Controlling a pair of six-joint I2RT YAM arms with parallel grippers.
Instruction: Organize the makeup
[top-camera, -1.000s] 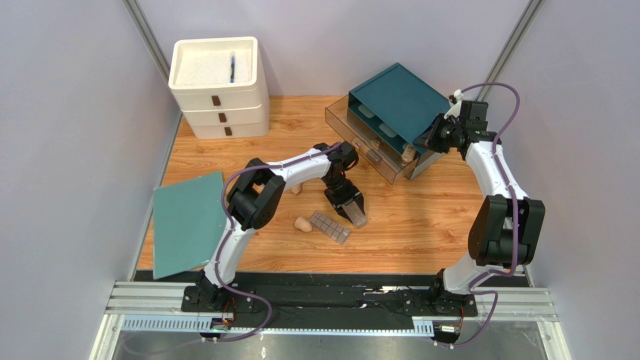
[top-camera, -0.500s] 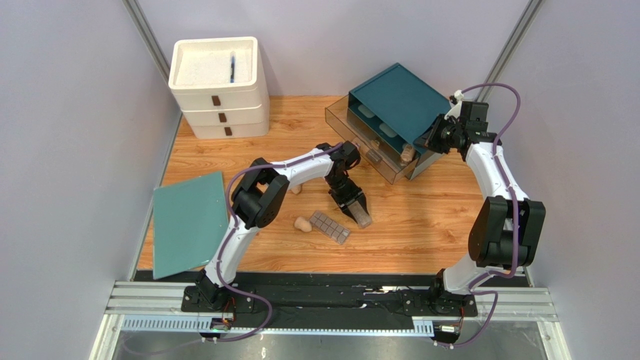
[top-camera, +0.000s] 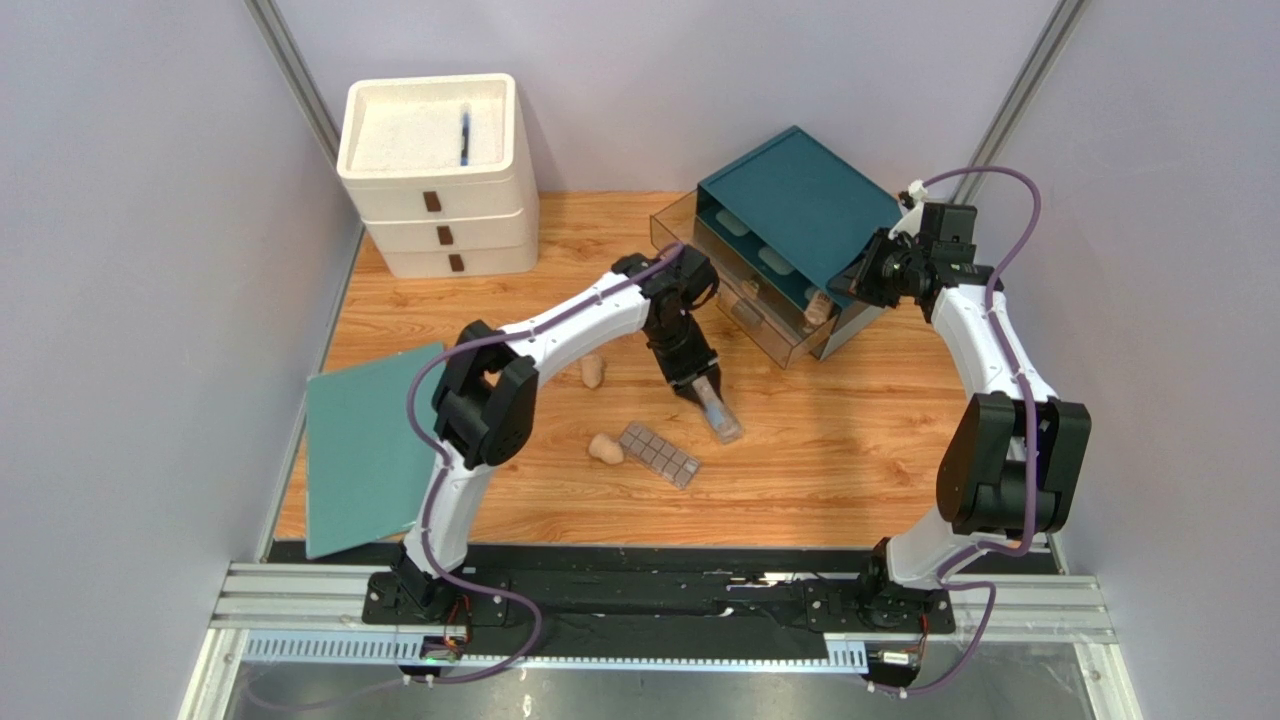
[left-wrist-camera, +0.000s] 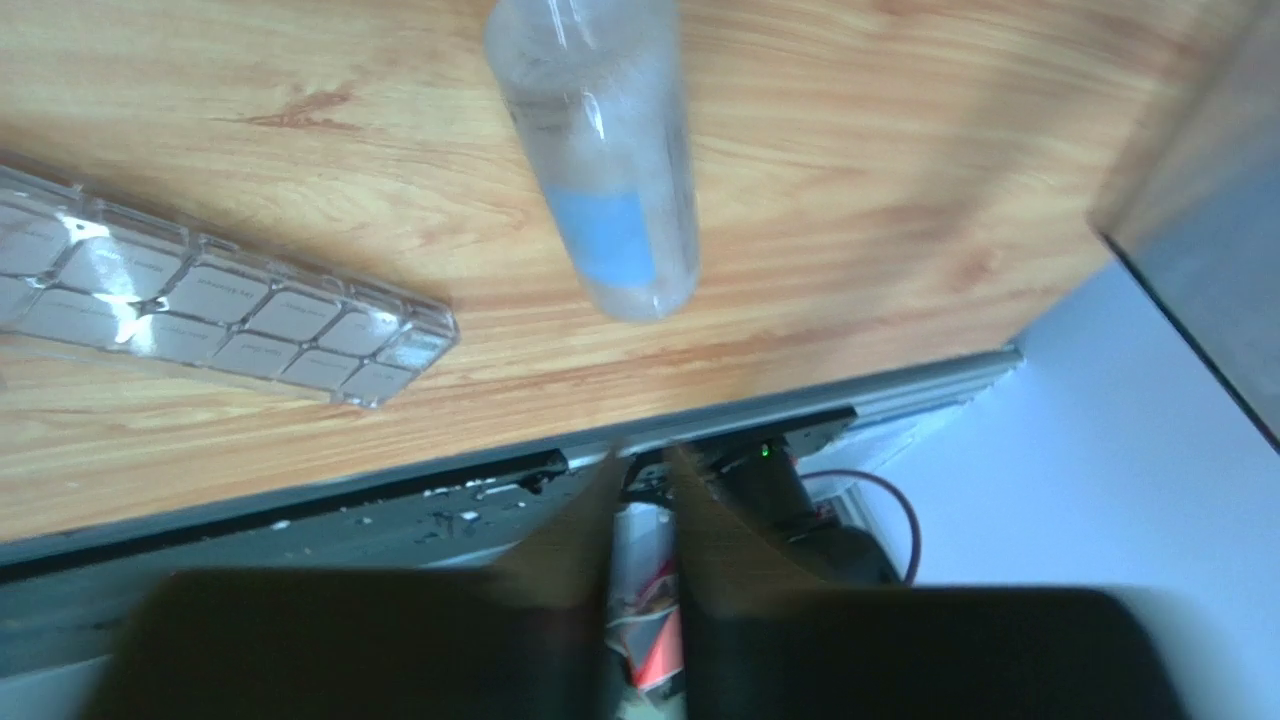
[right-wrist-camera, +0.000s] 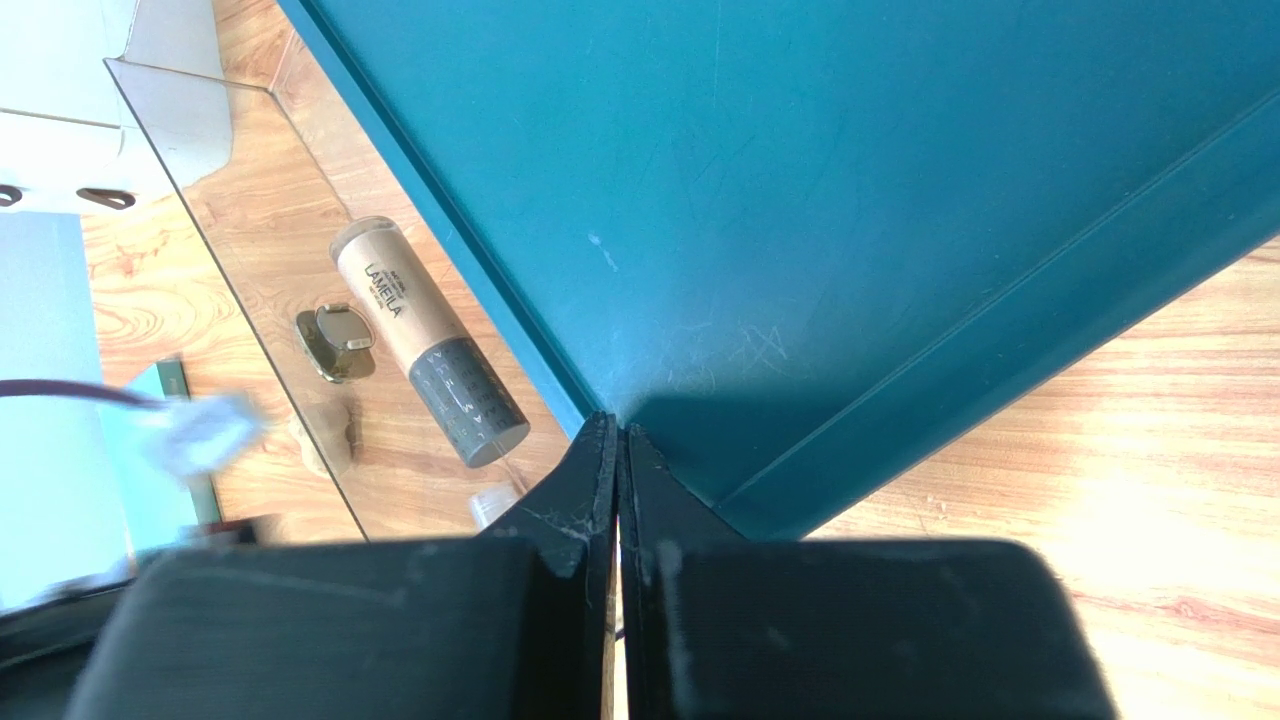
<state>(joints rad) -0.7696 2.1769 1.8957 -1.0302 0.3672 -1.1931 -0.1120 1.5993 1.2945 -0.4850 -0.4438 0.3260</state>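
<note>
The clear bottle (top-camera: 723, 419) lies on the wooden table, also in the left wrist view (left-wrist-camera: 601, 165). My left gripper (top-camera: 696, 372) hovers just behind it, fingers nearly together and empty (left-wrist-camera: 642, 483). The grey-brown gridded palette (top-camera: 661, 453) lies beside the bottle (left-wrist-camera: 211, 308). Two beige sponges (top-camera: 606, 447) (top-camera: 592, 371) lie left of it. My right gripper (top-camera: 867, 279) is shut on the corner of the teal lid (right-wrist-camera: 842, 180) of the organizer. The beige tube with a grey cap (right-wrist-camera: 430, 357) lies in the clear drawer below. The dropper bottle is out of view.
The teal-lidded organizer (top-camera: 796, 195) with its clear drawer (top-camera: 721, 285) pulled out stands at the back right. A white stacked drawer unit (top-camera: 436, 173) stands at the back left. A flat teal sheet (top-camera: 376, 443) lies at the left table edge.
My left gripper has pulled back from the clear bottle toward the organizer and its fingers have closed. The bottle stays on the table. The right arm has not moved.
</note>
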